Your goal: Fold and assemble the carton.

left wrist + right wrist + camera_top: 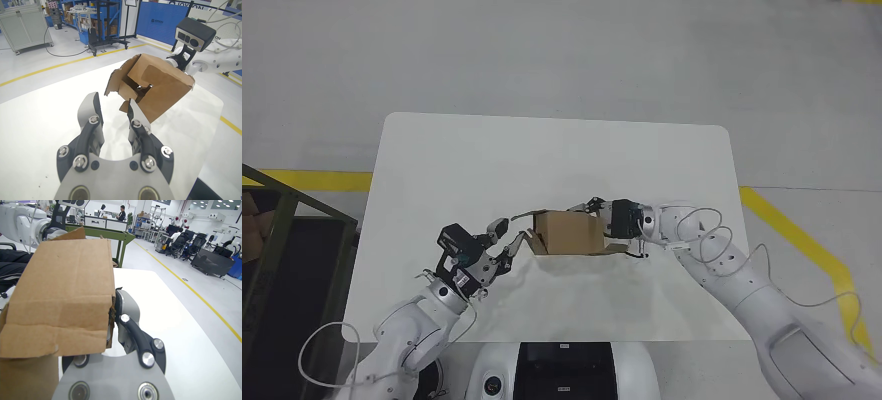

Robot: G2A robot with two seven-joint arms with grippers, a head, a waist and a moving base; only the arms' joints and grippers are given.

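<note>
A brown carton (570, 231) is held just above the middle of the white table (542, 150). My right gripper (604, 229) is shut on the carton's wall at its right end; one finger (125, 306) presses the outside of the carton (62, 294). My left gripper (510, 250) stands open at the carton's left end. In the left wrist view its fingertips (114, 103) sit just short of the carton (162, 91), whose end flaps are partly folded inward, and one finger (135, 113) touches a small lower flap.
A green metal cart (282, 260) stands off the table's left edge. Yellow floor lines run past both sides of the table. Bare tabletop lies behind the carton.
</note>
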